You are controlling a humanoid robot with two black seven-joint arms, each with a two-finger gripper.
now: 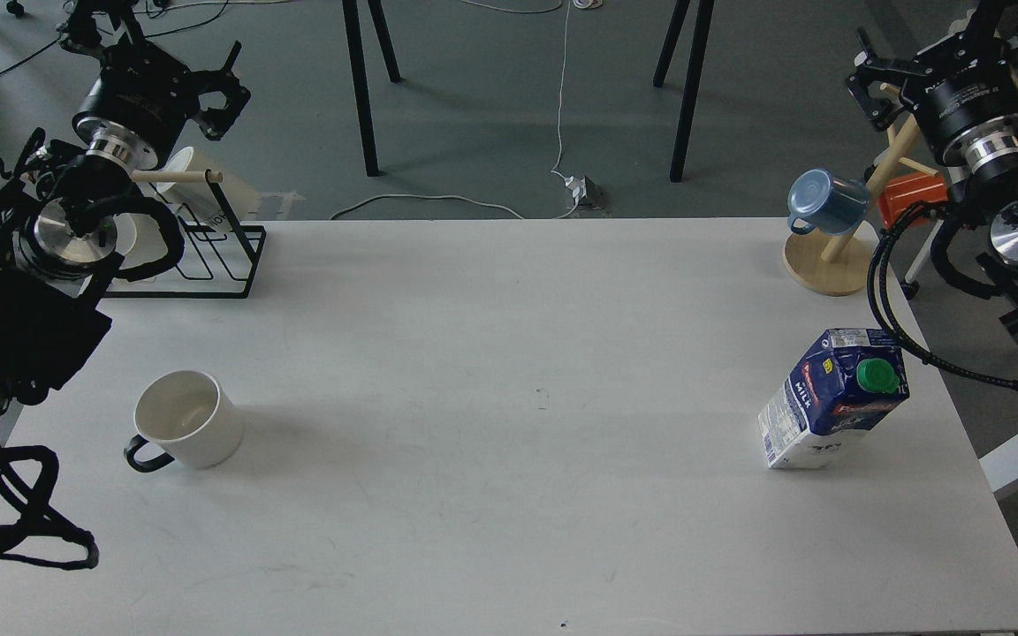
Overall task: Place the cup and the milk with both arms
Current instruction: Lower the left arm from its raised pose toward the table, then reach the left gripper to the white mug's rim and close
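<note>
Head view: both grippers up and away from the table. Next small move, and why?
Probably lower the left gripper toward the cup and the right gripper toward the milk. Both objects stand upright and untouched on the table, each on its own arm's side, and neither gripper holds anything.

The milk carton carries the word "MILK" in white letters on its dark blue side panel, below a red logo band whose lettering is too small to read. Fine print on the white lower panel and on the top label is illegible. Both hands bear pale markings on their black housings; these cannot be read at this size.
</note>
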